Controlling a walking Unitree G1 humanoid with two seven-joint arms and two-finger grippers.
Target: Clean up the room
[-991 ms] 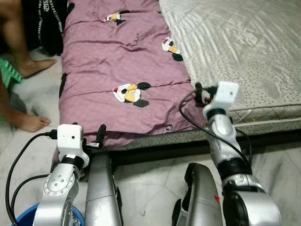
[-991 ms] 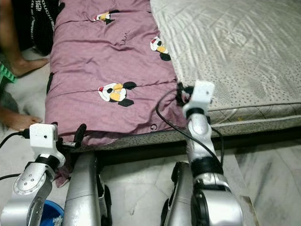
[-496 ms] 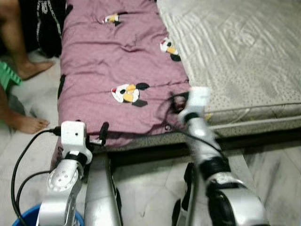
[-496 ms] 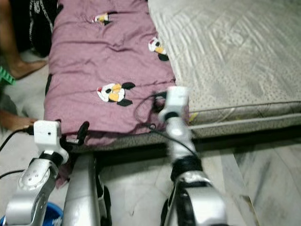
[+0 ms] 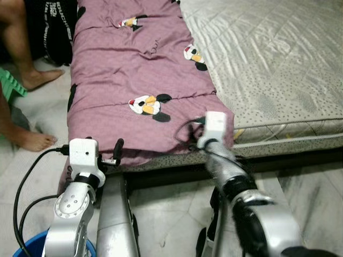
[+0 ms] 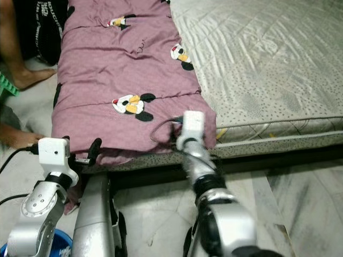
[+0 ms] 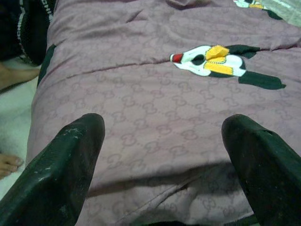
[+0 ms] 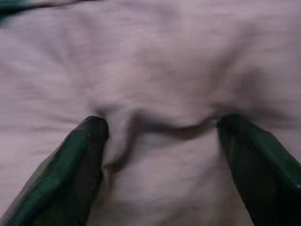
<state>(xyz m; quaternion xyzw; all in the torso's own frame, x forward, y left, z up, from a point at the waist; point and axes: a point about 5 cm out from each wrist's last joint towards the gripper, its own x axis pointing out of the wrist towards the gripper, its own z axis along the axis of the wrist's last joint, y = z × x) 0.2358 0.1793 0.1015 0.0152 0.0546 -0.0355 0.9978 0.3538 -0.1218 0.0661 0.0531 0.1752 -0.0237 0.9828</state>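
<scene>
A mauve quilt (image 5: 134, 69) printed with cartoon mice covers the left strip of a grey mattress (image 5: 278, 59). My right gripper (image 8: 162, 122) is at the quilt's near right corner (image 5: 220, 120). It is open, and its spread fingers (image 8: 84, 160) press into the fabric, which puckers between them. My left gripper (image 7: 162, 125) hovers open at the quilt's near left edge (image 5: 115, 152). It points along the quilt and holds nothing.
A person's bare feet (image 5: 32, 140) and leg (image 5: 21, 48) are on the floor to the left, beside a black garment (image 5: 53, 27) and something green (image 5: 10, 85). A blue bucket (image 5: 21, 251) sits by my left arm. Pale marble floor (image 5: 171, 214) lies below the bed.
My right arm has swung left, from the bare mattress edge onto the quilt's near right corner. The left arm has barely moved. The view is almost unchanged.
</scene>
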